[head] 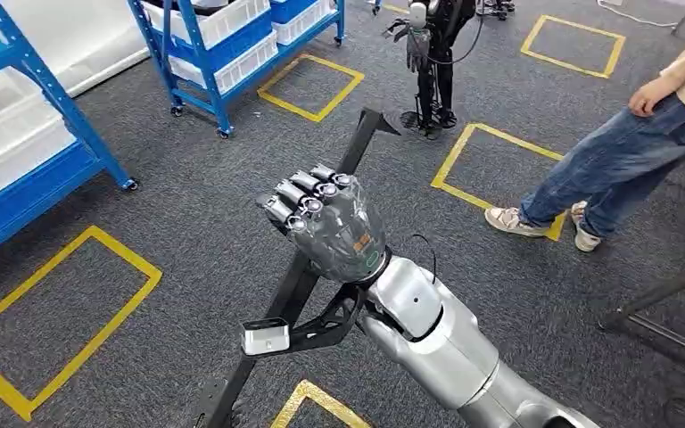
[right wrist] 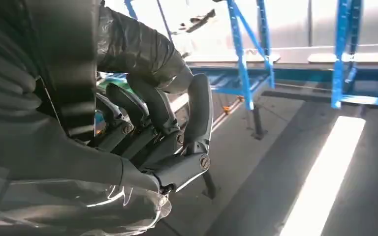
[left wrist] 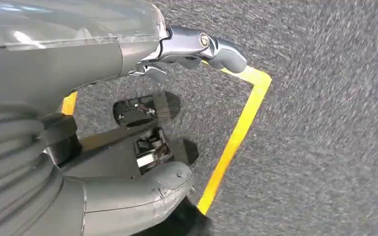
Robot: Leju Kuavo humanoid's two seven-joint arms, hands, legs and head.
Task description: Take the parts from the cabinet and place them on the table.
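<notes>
a: what's the right hand (head: 325,227) doing?

b: it's raised over the grey carpet (head: 196,214), fingers (head: 308,192) curled tight round a long black bar-shaped part (head: 361,143). the part runs slantwise from low near the robot up past the fist, its far end kinked.

a: and in the right wrist view?

b: the dark fingers (right wrist: 197,110) are wrapped closed, though the part itself is hard to make out there.

a: the left hand (left wrist: 142,128)?

b: in its wrist view it hangs above carpet and a yellow tape line (left wrist: 236,137). thumb (left wrist: 138,196) and fingers are apart, nothing between them.

a: anything else around?

b: blue shelving racks (head: 223,45) with white bins, yellow floor squares (head: 53,312), another robot (head: 428,53) standing farther off, and a person's legs (head: 606,169) in jeans to the right.
</notes>
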